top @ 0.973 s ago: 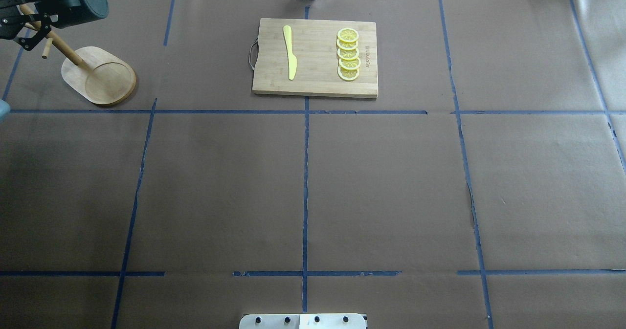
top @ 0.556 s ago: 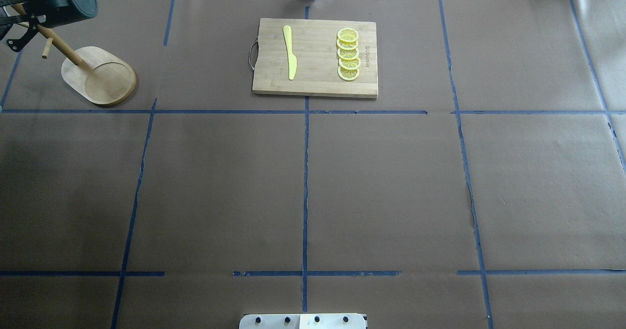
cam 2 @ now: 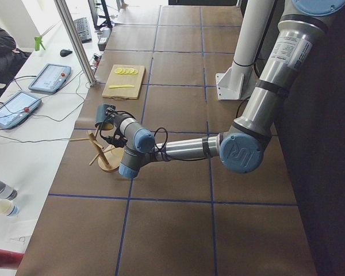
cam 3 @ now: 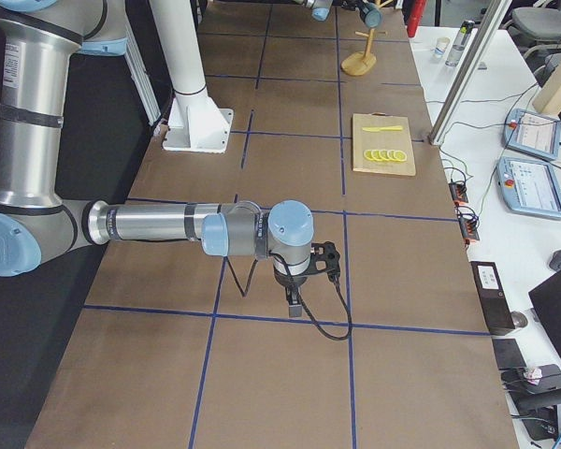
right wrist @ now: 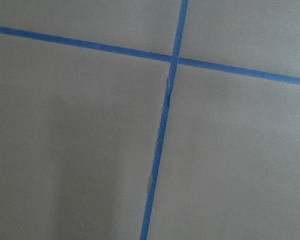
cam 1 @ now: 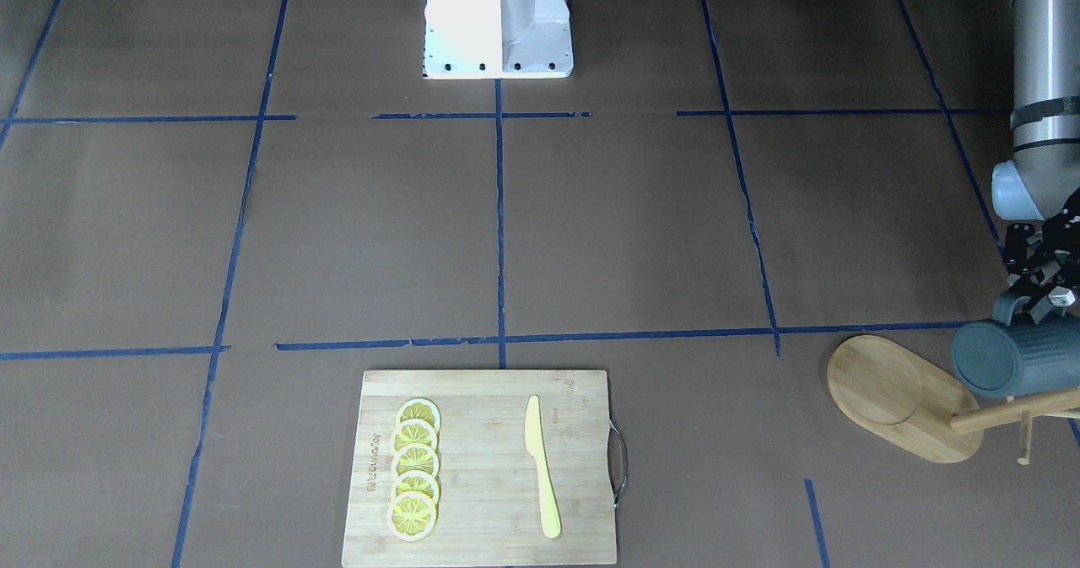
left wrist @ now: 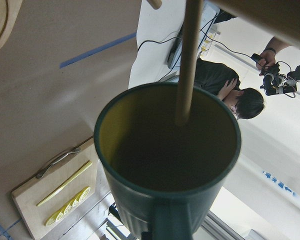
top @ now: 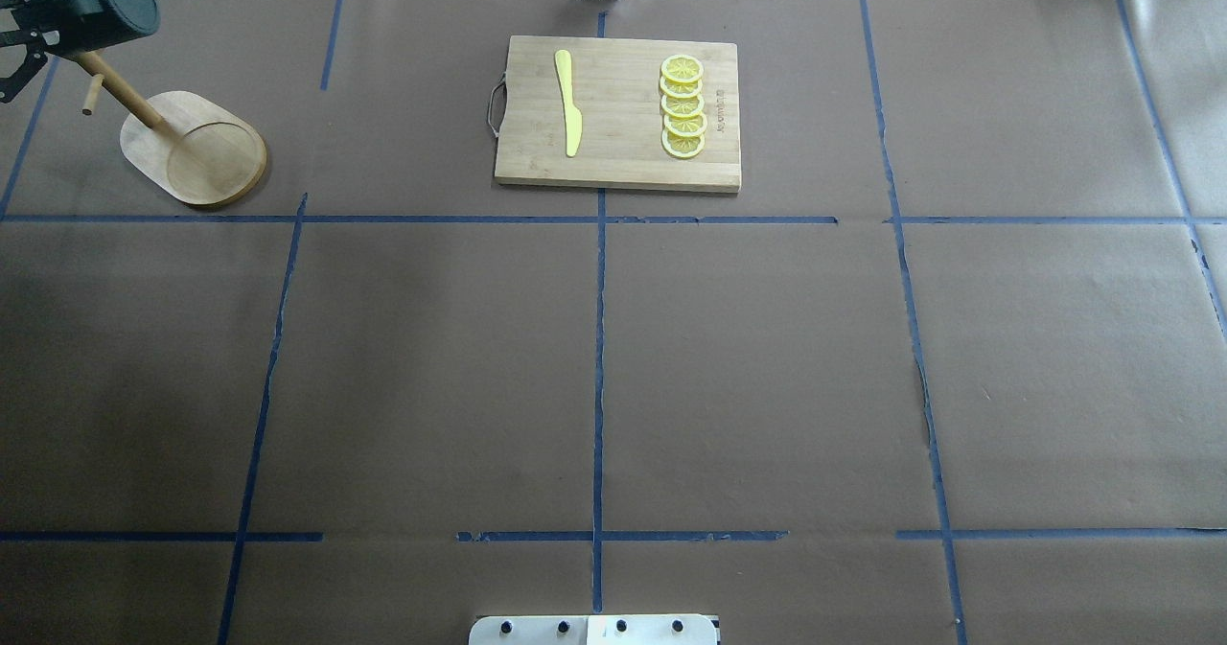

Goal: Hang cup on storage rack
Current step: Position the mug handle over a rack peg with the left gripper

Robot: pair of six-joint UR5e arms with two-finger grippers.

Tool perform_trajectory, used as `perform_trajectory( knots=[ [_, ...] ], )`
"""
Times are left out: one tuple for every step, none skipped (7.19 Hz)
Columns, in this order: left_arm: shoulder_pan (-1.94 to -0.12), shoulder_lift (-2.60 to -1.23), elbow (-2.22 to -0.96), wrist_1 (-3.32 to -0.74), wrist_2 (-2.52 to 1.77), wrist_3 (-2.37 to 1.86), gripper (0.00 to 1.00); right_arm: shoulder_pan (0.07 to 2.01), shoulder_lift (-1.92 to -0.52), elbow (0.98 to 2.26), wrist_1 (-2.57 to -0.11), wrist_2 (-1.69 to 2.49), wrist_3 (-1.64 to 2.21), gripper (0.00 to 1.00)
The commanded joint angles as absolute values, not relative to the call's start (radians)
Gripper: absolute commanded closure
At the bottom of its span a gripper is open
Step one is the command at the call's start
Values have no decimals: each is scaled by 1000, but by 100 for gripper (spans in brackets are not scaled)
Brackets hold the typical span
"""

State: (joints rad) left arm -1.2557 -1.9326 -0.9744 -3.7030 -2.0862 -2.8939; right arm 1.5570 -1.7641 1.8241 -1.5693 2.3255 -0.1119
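Since a second ago the cup has travelled with the left fingers toward the table's far left corner, further out from the storage rack base. Those fingers are clamped on the cup at its handle side and carry it on its side in the air, beside the rack's upright post and close to the table edge. In the left wrist view a thin peg crosses the cup's yellow mouth; whether it reaches inside I cannot tell. The cutting board lies well apart, with wide bare table between. The right fingers hang low over a tape cross; whether they are clenched or released I cannot tell
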Motion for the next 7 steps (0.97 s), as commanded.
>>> perform_trajectory(
  knots=[
    [-1258, -1933, -933, -3703, -2086, -2895, 96, 1557, -1764, 1825, -1569, 2326, -110, 0],
    [-1258, -1933, -916, -3703, -2086, -2895, 95, 1557, -1764, 1827, -1569, 2326, -110, 0],
    [-1258, -1933, -908, -3703, -2086, -2895, 95, 1557, -1764, 1827, -1569, 2326, -110, 0],
    [-1258, -1934, -902, -3703, -2086, -2895, 90, 1557, -1764, 1827, -1569, 2326, -110, 0],
    [-1256, -1934, -894, -3703, -2085, -2895, 78, 1557, -1764, 1827, -1569, 2326, -109, 0],
    [-1256, -1934, -891, -3703, -2086, -2895, 74, 1557, -1764, 1827, -1569, 2326, -109, 0],
    [-1256, -1934, -885, -3703, -2085, -2895, 72, 1557, -1764, 1827, -1569, 2326, -109, 0]
  ],
)
